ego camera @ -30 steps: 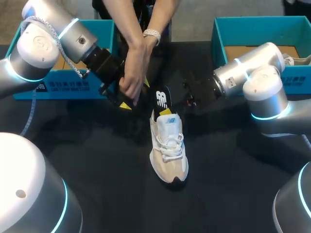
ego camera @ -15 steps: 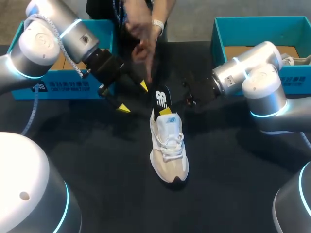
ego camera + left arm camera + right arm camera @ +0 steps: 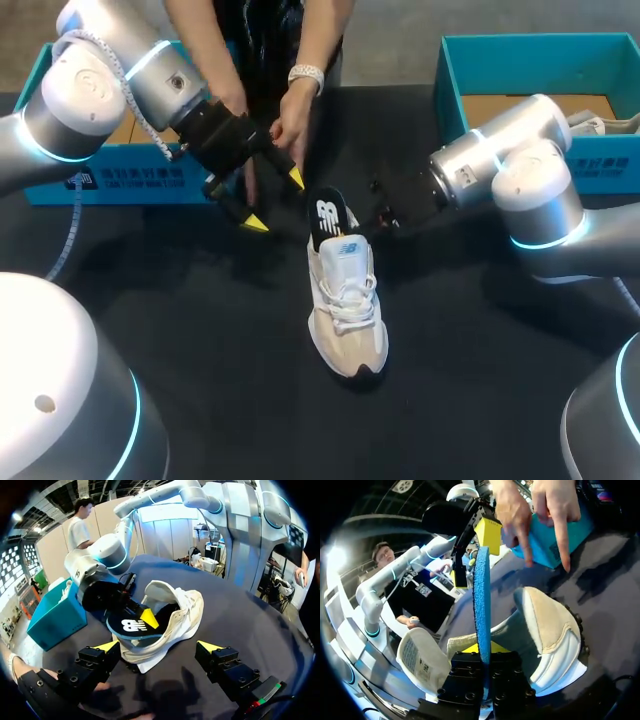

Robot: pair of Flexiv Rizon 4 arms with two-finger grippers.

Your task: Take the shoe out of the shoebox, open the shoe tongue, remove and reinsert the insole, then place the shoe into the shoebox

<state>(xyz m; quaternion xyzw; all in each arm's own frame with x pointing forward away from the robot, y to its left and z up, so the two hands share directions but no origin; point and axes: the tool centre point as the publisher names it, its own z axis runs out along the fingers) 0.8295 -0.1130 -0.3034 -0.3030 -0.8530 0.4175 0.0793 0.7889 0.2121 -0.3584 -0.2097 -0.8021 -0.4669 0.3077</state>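
Shoebox (image 3: pixel 110 165) upper left of the frame, teal, mostly behind the left arm, contents hidden. Second shoebox (image 3: pixel 450 70) upper right, brown floor, white item (image 3: pixel 600 125) at its right edge. Shoe (image 3: pixel 347 300) sits mid-frame on the dark surface (image 3: pixel 200 330), outside both boxes. Right tool (image 3: pixel 482 652) pinches the insole (image 3: pixel 328 218), which stands out of the heel opening. Left tool (image 3: pixel 272 200) spread wide, empty, with a person's hand (image 3: pixel 290 120) just beside it.

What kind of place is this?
Probably a robot test lab: a left arm and right arm at a black table with a shoe and blue shoeboxes. The right claw holds the insole, and a person's hand reaches in.
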